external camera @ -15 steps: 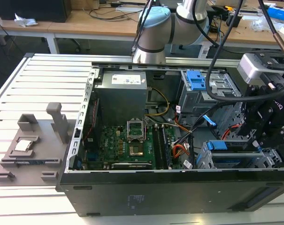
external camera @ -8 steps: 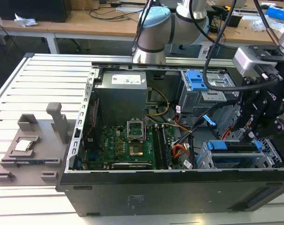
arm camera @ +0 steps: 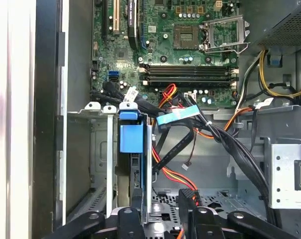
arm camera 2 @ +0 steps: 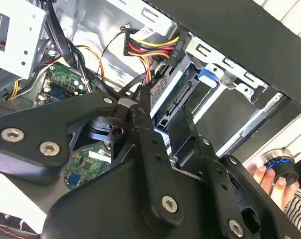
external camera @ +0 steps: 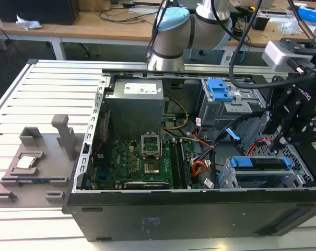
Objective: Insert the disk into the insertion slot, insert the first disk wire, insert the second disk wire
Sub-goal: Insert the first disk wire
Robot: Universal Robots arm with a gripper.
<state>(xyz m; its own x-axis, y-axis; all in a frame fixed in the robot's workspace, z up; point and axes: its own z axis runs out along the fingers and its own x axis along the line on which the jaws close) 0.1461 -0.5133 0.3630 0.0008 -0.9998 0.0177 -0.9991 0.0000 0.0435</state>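
White slatted worktable (external camera: 53, 83), wooden desk (external camera: 95, 23) behind with cables (external camera: 121, 15), dark floor (external camera: 22, 49)

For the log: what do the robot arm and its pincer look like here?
The arm is silver-grey tubing with pale blue joint caps, and black cables loop alongside it. The pincer is matte black, built of angular linkage bars studded with silver screw heads, with small white lettering on its body. A light grey box is mounted at the wrist.

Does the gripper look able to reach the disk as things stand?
Likely yes: the gripper hangs close above the disk, whose blue edge lies uncovered in the insertion slot; the cables run beside it.
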